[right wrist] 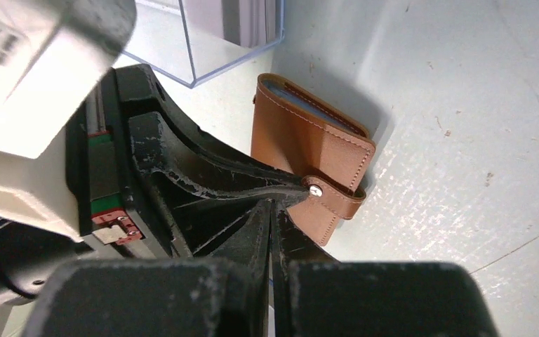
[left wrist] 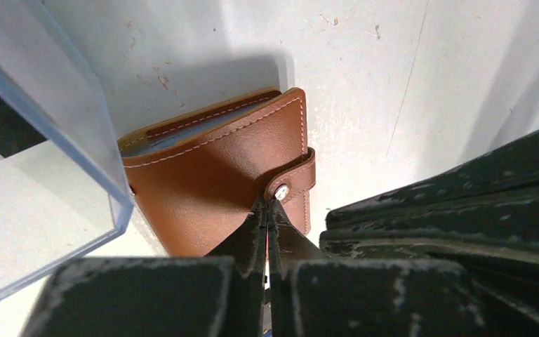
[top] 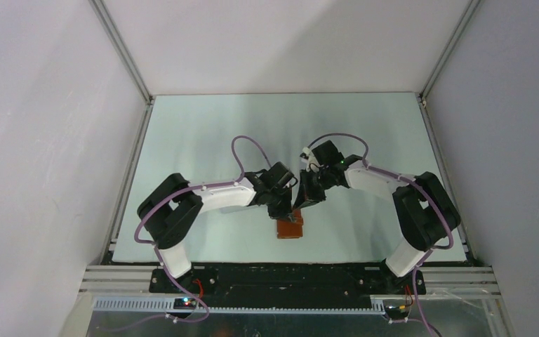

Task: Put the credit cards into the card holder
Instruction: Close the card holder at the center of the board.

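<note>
Writing: the only print is dark lettering on a white housing [right wrist: 15, 67] up and to the left of my right gripper [right wrist: 271, 209]. It is too blurred to read.
Left gripper [left wrist: 267, 205]: fingers pressed together with only a hairline between them, and I see nothing held. The tips touch the wallet's metal snap [left wrist: 279, 189].
Right gripper: fingers likewise closed tight, with nothing visibly in them. The tips sit just beneath the left gripper's finger, a little short of the snap.
Wallet [left wrist: 210, 186]: tan-brown leather with pale stitching, folded shut. It lies on the table [left wrist: 393, 84] straight ahead of both grippers, its tab [left wrist: 300, 172] wrapped over the right edge.
Pale edge [left wrist: 156, 142]: a blue-grey sliver shows in the wallet's far seam, beyond my left fingertips. Whether it is card or lining, I cannot tell.
Clear box [left wrist: 77, 140]: a see-through plastic wall stands just left of the wallet as my left gripper sees it, and covers the wallet's left corner.
In the way: the left gripper's dark body fills the left half of the right wrist view, showing a green strip [right wrist: 105, 203] with a red part below it. The right gripper's black bulk crowds the right of my left fingers.
</note>
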